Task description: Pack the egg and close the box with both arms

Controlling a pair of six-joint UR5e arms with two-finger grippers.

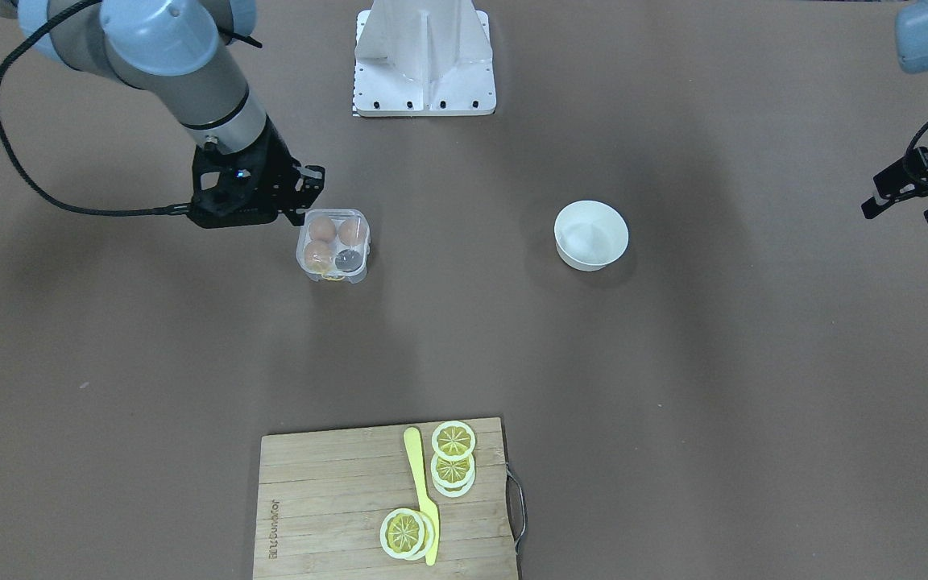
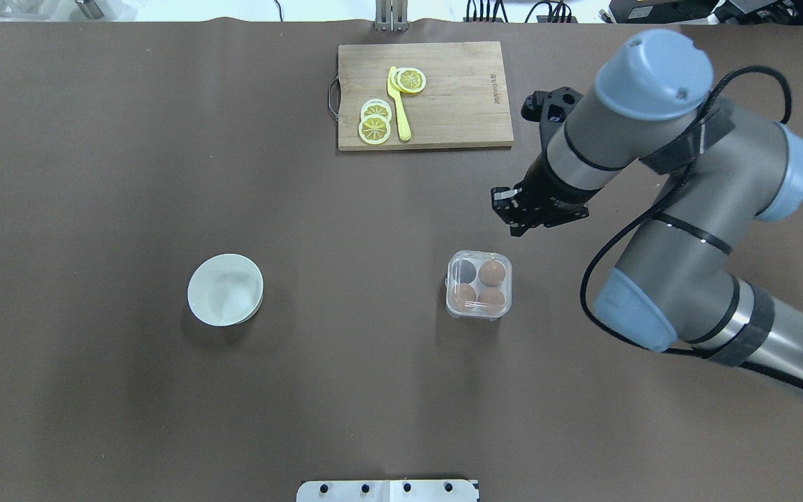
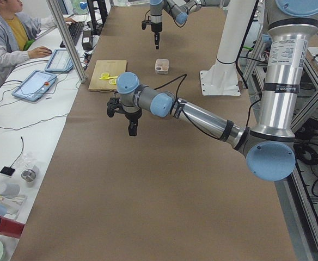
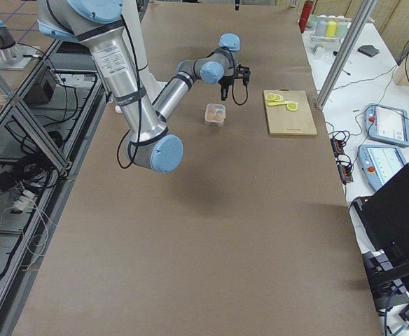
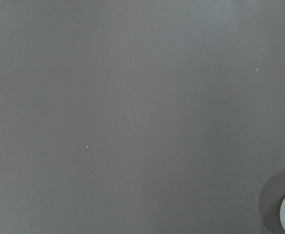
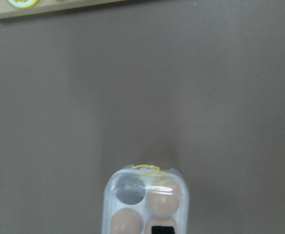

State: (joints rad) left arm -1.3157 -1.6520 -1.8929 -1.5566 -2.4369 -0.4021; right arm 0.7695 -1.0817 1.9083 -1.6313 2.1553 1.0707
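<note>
The clear box (image 1: 333, 246) stands on the brown table with its transparent lid down over the cups; it also shows in the overhead view (image 2: 479, 284). Three brown eggs sit inside, one of them nearest the robot (image 1: 321, 229), and one cup is empty. My right gripper (image 1: 307, 197) hovers just beside the box, apart from it, and looks shut and empty. In the right wrist view the box (image 6: 145, 197) lies at the bottom edge. My left gripper (image 1: 907, 211) is far off well in over the table, open and empty.
A round white bowl (image 1: 590, 234) stands between the two arms. A wooden cutting board (image 1: 327, 499) with lemon slices and a yellow knife lies at the operators' side. A white metal stand (image 1: 425, 56) is at the robot's base.
</note>
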